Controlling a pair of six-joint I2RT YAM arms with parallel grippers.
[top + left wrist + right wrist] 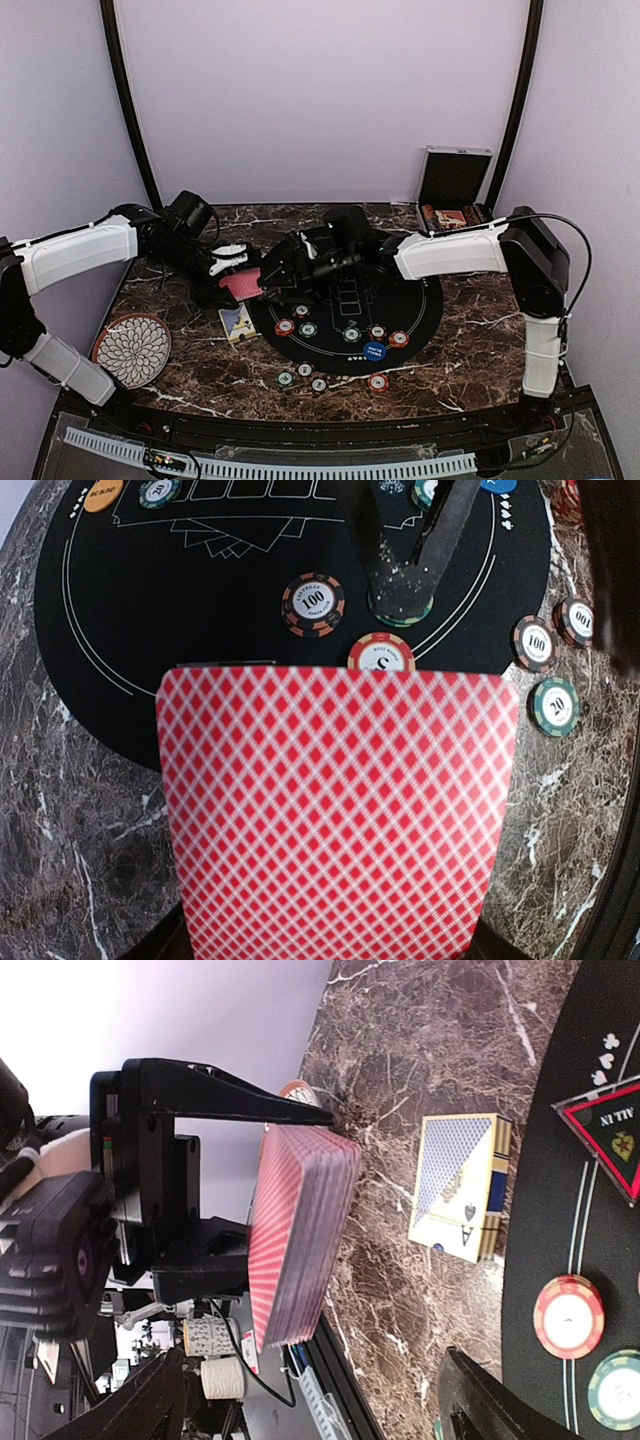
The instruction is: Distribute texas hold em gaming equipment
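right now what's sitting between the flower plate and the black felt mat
A blue card box lies flat on the marble table, between the flower plate and the black mat, close by the mat's left edge. The top external view shows it.

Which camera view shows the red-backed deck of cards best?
The right wrist view: the red-backed deck is seen edge-on, its whole thickness clear, clamped in the left gripper. The left wrist view shows only the back of the top card, filling the lower frame. The top external view shows it only small.
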